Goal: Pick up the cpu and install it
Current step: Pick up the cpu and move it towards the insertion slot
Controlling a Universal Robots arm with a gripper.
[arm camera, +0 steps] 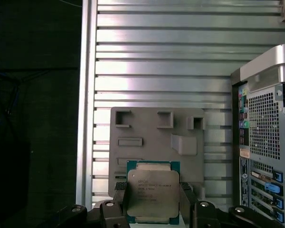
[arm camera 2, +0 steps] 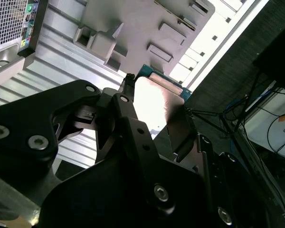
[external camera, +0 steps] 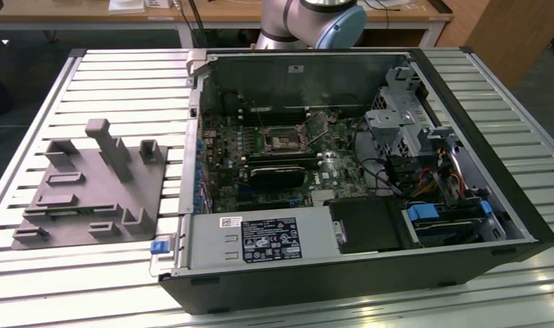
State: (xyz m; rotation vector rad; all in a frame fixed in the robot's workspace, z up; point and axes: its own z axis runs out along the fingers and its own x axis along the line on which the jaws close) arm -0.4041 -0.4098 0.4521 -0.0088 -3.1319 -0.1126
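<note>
The cpu [arm camera: 153, 194] is a small square chip with a silver metal top and a green rim. My gripper [arm camera: 153, 202] is shut on it, one black finger [arm camera: 119, 199] on each side. In the second wrist view the cpu [arm camera 2: 154, 102] shines between the same black fingers [arm camera 2: 128, 109]. The chip hangs in the air well above the grey fixture plate [arm camera: 156, 137]. In the exterior view the open computer case [external camera: 350, 171] lies on its side with the motherboard socket [external camera: 284, 141] facing up.
The grey fixture plate [external camera: 85, 188], with raised blocks and posts, sits on the slatted metal table [external camera: 121, 75] at the exterior view's left of the case. The arm's base [external camera: 313, 20] stands behind the case. The case's rear panel [arm camera: 266, 142] lies beside the plate.
</note>
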